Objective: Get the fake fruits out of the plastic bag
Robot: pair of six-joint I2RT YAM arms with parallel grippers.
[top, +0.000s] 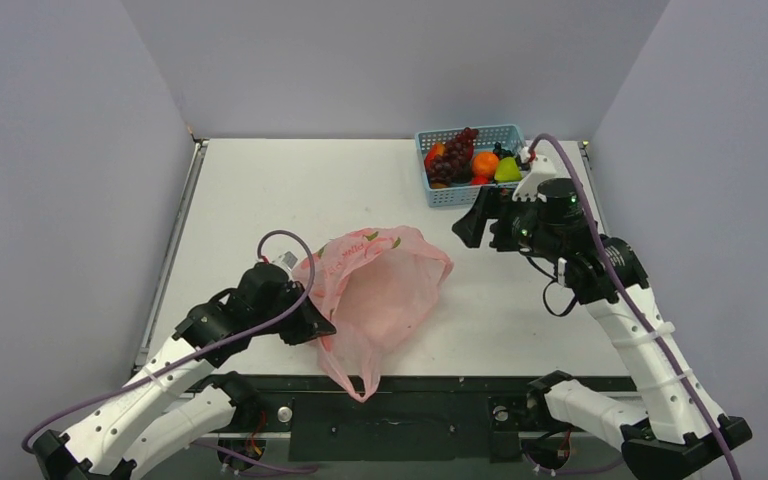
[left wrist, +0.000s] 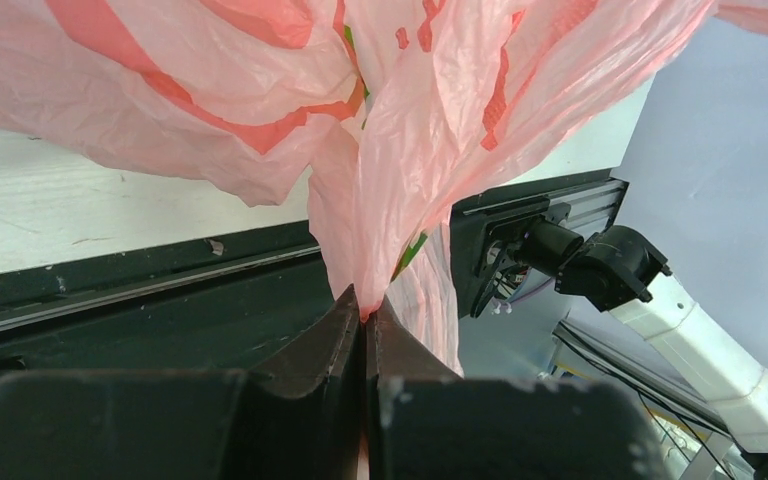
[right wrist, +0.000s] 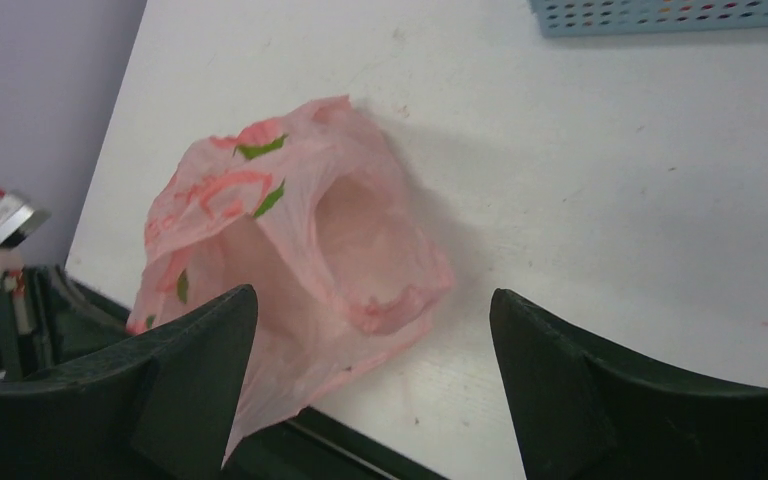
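The pink plastic bag [top: 380, 285] lies at the near middle of the table, its mouth open toward the right, and looks empty inside. One handle hangs over the front edge. My left gripper [top: 322, 326] is shut on the bag's left edge; in the left wrist view the pink film [left wrist: 410, 120] is pinched between my closed fingertips [left wrist: 365, 312]. My right gripper [top: 466, 226] is open and empty, above the table right of the bag [right wrist: 290, 240]. A dark red grape bunch [top: 460, 150] and a yellow-green pear [top: 507, 171] lie in the blue basket. I cannot make out the green apple.
The light blue mesh basket [top: 450, 194] stands at the back right and also holds a round orange fruit [top: 485, 162] and a red fruit [top: 435, 155]. Its front wall shows in the right wrist view [right wrist: 660, 15]. The black front rail [top: 440, 383] runs along the near edge.
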